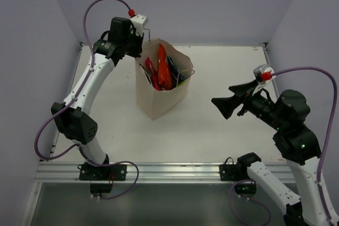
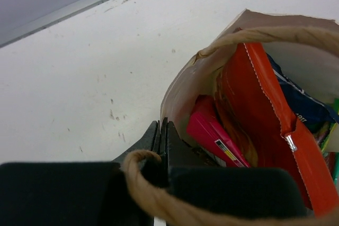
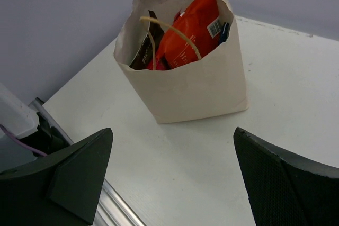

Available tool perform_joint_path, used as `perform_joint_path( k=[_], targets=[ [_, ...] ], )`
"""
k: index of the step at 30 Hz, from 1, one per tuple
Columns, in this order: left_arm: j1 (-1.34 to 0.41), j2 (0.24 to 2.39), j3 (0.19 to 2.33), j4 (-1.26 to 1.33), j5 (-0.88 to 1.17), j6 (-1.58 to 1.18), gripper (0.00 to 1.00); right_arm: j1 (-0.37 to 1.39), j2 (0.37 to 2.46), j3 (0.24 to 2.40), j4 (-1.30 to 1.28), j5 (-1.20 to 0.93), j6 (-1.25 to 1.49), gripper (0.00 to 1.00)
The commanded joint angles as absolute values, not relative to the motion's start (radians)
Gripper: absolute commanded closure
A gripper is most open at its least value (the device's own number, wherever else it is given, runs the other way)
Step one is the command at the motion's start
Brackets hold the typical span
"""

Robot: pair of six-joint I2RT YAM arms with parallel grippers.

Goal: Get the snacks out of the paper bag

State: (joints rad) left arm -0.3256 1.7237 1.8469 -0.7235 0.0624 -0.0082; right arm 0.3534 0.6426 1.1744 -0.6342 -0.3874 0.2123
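Note:
The tan paper bag (image 1: 159,99) stands upright at the table's back middle, with packets inside it. My left gripper (image 1: 141,46) is at the bag's back-left rim. In the left wrist view it (image 2: 163,130) is shut on the rim of the bag (image 2: 185,83), and a cord handle (image 2: 153,194) loops over its fingers. Inside I see an orange packet (image 2: 265,104), a pink one (image 2: 212,130) and a dark blue one (image 2: 299,107). My right gripper (image 1: 220,107) is open and empty to the right of the bag (image 3: 196,83), well apart from it. The right wrist view shows the orange packet (image 3: 190,30) and a dark brown packet (image 3: 140,51).
An aluminium rail (image 1: 169,170) runs along the table's near edge and also shows in the right wrist view (image 3: 114,205). Purple walls close the back and sides. The table's back edge (image 2: 79,6) lies just behind the bag.

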Motion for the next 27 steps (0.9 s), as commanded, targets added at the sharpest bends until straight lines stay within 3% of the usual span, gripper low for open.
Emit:
perform_joint_path(
  k=[1,6,15,22,27],
  targets=[
    [-0.316,1.691,1.933,-0.605,-0.046,0.121,1.00,0.360,0.774,1.281,-0.543,-0.402,0.288,0.01],
    [-0.311,1.632,1.956,-0.557,-0.152,0.181,1.00,0.513,1.044,1.512,-0.552,-0.221,0.383,0.01],
    [-0.377,1.422,1.655,-0.473,-0.201,0.144,1.00,0.759,1.469,1.906,-0.686,0.069,0.460,0.01],
    [-0.485,1.350,1.444,-0.449,-0.255,0.101,1.00,0.810,1.661,1.855,-0.551,0.155,0.506,0.08],
    [-0.485,1.362,1.420,-0.434,-0.230,0.074,1.00,0.802,1.733,1.792,-0.433,0.149,0.448,0.12]
  ],
)
